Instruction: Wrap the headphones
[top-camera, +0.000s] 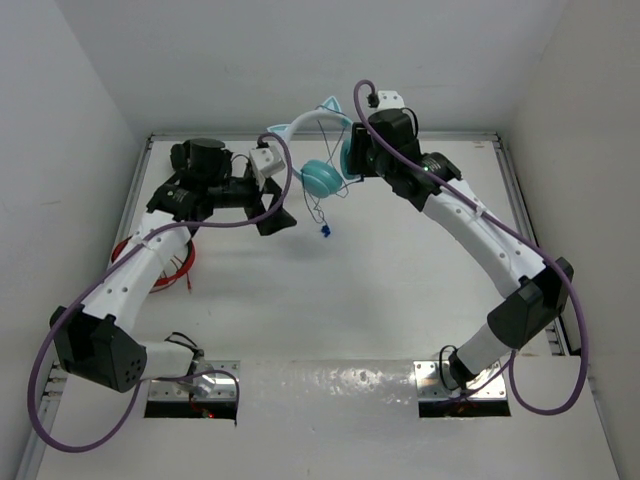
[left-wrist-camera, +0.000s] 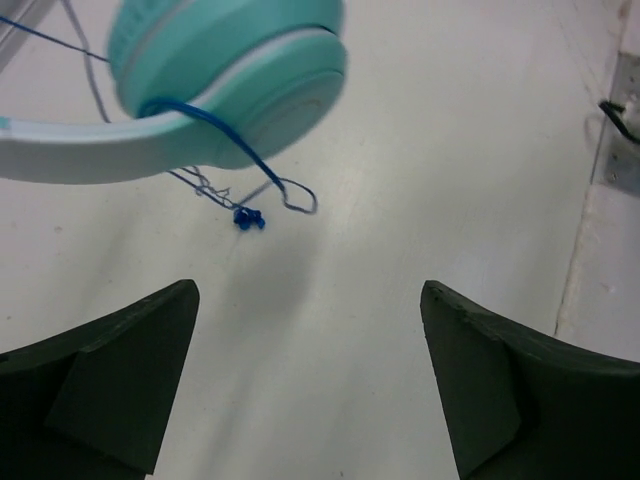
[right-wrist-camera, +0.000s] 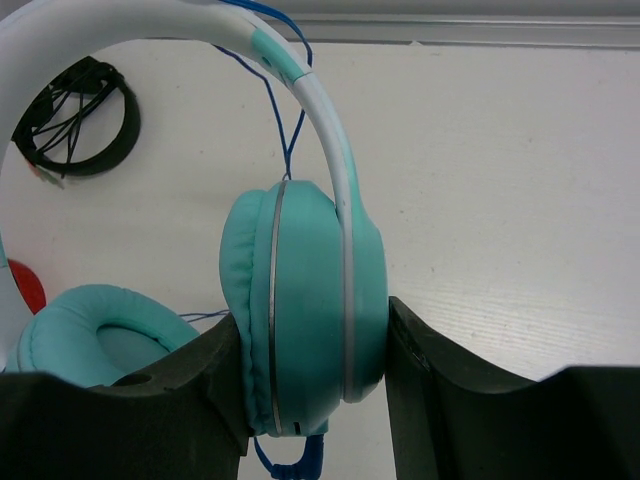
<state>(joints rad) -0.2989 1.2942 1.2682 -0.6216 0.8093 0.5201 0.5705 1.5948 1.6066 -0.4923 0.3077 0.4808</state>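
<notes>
The teal headphones (top-camera: 322, 176) hang above the table at the back centre, with the pale cat-ear headband (top-camera: 305, 122) uppermost. My right gripper (right-wrist-camera: 312, 345) is shut on one earcup (right-wrist-camera: 305, 310), its fingers pressing both flat sides. The other earcup (left-wrist-camera: 235, 75) hangs free, seen close in the left wrist view. The thin dark cable (left-wrist-camera: 215, 130) loops over that cup and dangles down to the blue plug (top-camera: 325, 231), which also shows in the left wrist view (left-wrist-camera: 248, 218). My left gripper (top-camera: 277, 218) is open and empty, just left of the hanging cup.
Black headphones (top-camera: 200, 155) lie at the back left, also in the right wrist view (right-wrist-camera: 80, 120). Red headphones (top-camera: 180, 265) lie under the left arm. The table's raised rail (top-camera: 530, 220) runs along the right side.
</notes>
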